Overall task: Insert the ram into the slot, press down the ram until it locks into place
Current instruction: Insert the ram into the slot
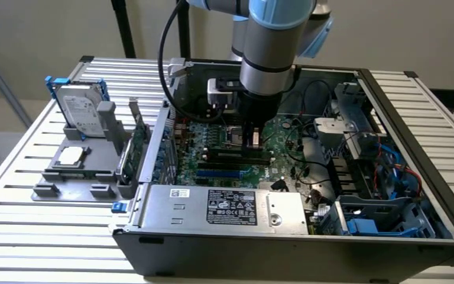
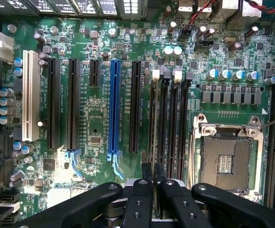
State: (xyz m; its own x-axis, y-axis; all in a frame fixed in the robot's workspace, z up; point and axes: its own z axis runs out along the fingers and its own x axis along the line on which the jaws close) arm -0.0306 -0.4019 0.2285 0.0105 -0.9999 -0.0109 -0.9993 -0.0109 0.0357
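- An open computer case [image 1: 416, 118] sits on a slatted table [image 1: 22, 177], holding a green motherboard [image 1: 278, 160] and a silver labelled box [image 1: 227, 207] at its near wall.
- Beside it, a grey fixture [image 1: 61, 177] carries an upright hard drive [image 1: 81, 109], a processor chip [image 1: 71, 155] and an upright expansion card [image 1: 136, 142].
- The wrist view adds the processor socket [image 2: 225, 159], a blue socket [image 2: 113, 109] and a white socket [image 2: 30, 95].
- The gripper [image 1: 250, 147] hangs inside the case; its fingers [image 2: 146, 175] pinch the ram [image 2: 153, 178], seen edge-on.
- The ram lines up lengthwise with the black slot [image 2: 157, 118] next to the processor socket; whether it is seated cannot be told.
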